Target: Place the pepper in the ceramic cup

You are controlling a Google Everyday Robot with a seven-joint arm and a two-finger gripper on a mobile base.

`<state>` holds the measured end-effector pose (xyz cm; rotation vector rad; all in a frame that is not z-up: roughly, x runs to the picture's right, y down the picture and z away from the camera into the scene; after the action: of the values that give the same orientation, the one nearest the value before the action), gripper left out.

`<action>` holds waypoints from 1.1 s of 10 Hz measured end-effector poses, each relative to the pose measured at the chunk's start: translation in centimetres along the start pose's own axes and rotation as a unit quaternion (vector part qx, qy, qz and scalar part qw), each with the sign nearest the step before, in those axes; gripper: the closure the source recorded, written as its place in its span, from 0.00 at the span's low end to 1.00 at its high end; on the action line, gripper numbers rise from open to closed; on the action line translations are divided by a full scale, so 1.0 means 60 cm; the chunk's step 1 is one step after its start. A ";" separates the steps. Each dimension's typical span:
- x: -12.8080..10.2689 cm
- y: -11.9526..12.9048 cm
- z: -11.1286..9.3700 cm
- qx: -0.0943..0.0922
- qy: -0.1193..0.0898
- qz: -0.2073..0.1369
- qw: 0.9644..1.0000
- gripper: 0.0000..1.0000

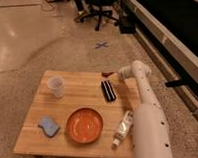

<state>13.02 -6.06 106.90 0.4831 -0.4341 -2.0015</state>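
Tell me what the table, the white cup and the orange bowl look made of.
The table: wood, matte, light tan with board lines showing. The ceramic cup: looks glazed ceramic, plain white; plastic possible. The orange bowl: probably plastic or glazed ceramic, smooth, faintly shiny. The gripper is at the table's far edge beside the pepper.
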 end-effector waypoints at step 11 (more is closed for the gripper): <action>0.053 -0.041 -0.090 0.043 0.024 -0.008 0.999 1.00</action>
<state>12.57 -8.32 100.56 0.5887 -0.4881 -1.9884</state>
